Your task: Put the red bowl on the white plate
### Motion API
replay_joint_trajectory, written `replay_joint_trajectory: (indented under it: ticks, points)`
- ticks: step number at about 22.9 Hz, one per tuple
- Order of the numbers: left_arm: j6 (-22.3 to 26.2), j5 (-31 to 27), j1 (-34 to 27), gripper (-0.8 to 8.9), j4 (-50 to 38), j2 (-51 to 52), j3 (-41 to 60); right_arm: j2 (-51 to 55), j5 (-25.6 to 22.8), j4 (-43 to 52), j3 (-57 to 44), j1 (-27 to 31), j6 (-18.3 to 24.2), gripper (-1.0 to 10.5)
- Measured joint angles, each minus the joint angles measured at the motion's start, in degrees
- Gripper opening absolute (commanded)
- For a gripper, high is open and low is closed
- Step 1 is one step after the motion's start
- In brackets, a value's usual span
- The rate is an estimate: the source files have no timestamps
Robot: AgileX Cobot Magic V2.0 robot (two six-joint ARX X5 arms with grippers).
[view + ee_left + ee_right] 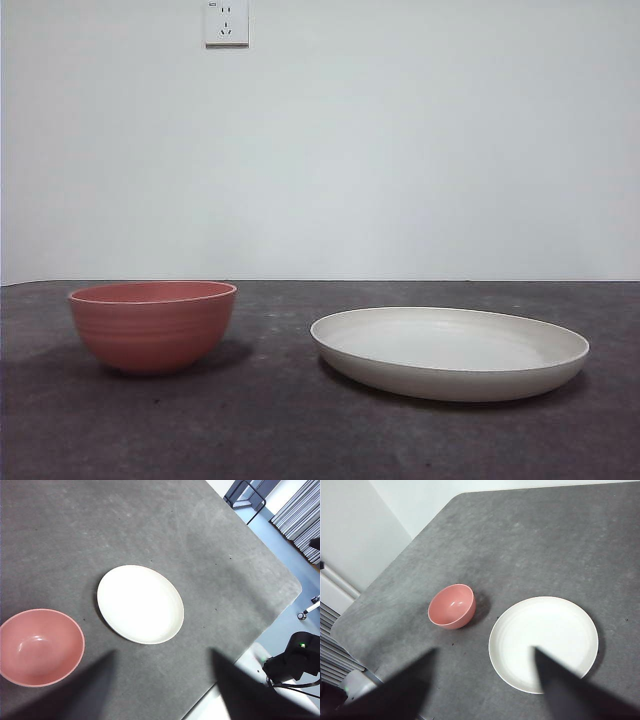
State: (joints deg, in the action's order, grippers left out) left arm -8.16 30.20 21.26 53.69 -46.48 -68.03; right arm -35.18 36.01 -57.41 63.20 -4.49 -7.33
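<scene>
The red bowl stands upright and empty on the dark table at the left in the front view. To its right, a short gap away, lies the white plate, also empty. Both show from high above in the left wrist view, bowl and plate, and in the right wrist view, bowl and plate. My left gripper hangs open well above the table, nearer the bowl's side. My right gripper is open too, high over the plate's side. Neither holds anything.
The grey table has a rounded edge near the bowl and another beyond the plate. A white wall with a socket rises behind. A black device sits off the table's side.
</scene>
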Motion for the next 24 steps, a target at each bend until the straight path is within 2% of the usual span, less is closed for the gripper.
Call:
replay_joint_trajectory:
  ticks: [2, 9, 12, 19, 21, 24]
  points:
    - [0.13, 0.0, 0.0, 5.96, 0.0, 0.0, 0.0, 0.0, 0.0, -0.02, 0.0, 0.0, 0.0, 5.6]
    - [0.42, -0.42, 0.0, 5.93, 0.0, -0.02, 0.0, 0.0, -0.02, -0.04, 0.0, 0.0, 0.04, 5.6]
    - [0.87, -4.59, 0.02, 5.93, 0.02, -0.15, 0.0, 0.0, -0.02, -0.02, 0.0, 0.0, 0.04, 5.6]
    - [1.4, -18.45, -0.02, 5.9, 0.83, -4.5, -0.07, 0.0, -0.02, -0.04, 0.0, 0.0, 0.04, 5.6]
    - [1.42, -21.24, -0.22, 5.9, 2.19, -7.21, -0.07, 0.0, 0.0, -0.04, 0.0, 0.0, 0.04, 5.6]
    - [1.64, -22.18, -0.83, 5.9, 3.93, -12.17, -0.07, 0.0, 0.0, -0.02, 0.0, 0.0, 0.04, 5.6]
